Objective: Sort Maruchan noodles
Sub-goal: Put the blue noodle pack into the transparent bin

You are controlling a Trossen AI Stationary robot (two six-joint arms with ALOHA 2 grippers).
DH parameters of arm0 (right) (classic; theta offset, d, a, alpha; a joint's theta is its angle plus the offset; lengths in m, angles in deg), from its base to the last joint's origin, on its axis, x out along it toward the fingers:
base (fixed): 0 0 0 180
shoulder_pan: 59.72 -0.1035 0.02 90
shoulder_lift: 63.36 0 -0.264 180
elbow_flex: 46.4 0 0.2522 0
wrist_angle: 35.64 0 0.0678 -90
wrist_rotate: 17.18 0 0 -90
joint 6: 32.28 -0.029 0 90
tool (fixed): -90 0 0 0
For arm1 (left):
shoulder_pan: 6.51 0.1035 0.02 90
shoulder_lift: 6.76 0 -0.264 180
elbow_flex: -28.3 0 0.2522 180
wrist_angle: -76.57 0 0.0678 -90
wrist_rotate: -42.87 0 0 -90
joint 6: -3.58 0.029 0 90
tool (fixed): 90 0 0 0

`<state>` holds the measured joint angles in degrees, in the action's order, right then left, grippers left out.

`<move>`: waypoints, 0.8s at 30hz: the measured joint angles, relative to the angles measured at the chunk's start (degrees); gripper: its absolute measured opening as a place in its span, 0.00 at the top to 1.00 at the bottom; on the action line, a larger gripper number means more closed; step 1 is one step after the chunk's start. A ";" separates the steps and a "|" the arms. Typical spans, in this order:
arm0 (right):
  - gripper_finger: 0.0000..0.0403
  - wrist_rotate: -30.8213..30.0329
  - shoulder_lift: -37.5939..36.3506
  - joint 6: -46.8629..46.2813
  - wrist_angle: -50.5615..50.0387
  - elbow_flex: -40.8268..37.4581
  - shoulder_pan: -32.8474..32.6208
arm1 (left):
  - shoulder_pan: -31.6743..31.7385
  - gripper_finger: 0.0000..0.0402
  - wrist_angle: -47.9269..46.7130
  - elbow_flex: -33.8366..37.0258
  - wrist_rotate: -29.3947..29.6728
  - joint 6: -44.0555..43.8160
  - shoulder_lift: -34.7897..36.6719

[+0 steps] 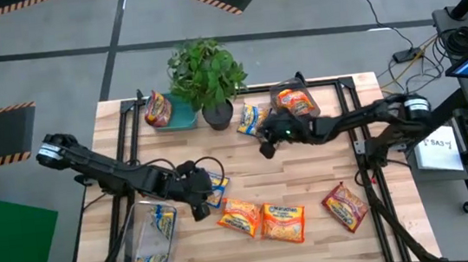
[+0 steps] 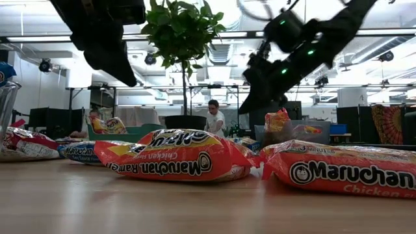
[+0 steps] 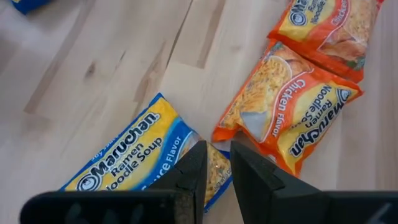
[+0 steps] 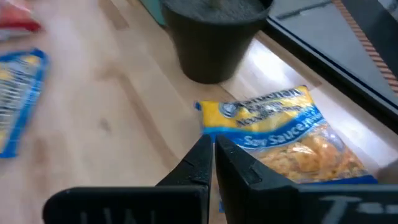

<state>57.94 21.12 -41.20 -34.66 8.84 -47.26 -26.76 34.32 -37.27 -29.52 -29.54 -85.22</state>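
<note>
Maruchan noodle packets lie flat on the wooden table. My left gripper hovers over the corner of a blue-and-yellow packet, its fingers a narrow gap apart with nothing between them. Two orange packets lie just right of it, and a red packet farther right. My right gripper is shut on nothing and hangs above the table. It points at another blue-and-yellow packet, which lies beside the black plant pot.
A potted plant stands at the far middle. A teal bin holding a red packet is to its left, and a clear bin holding an orange packet to its right. A clear bin with blue-and-yellow packets sits at the near left.
</note>
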 joint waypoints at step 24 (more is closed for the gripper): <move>0.98 8.93 19.22 1.75 -19.77 16.38 0.69 | -0.01 0.87 4.29 0.00 5.90 0.63 0.10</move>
<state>66.87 40.34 -39.45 -54.43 25.23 -46.57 -26.77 38.61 -37.27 -23.62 -28.92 -85.12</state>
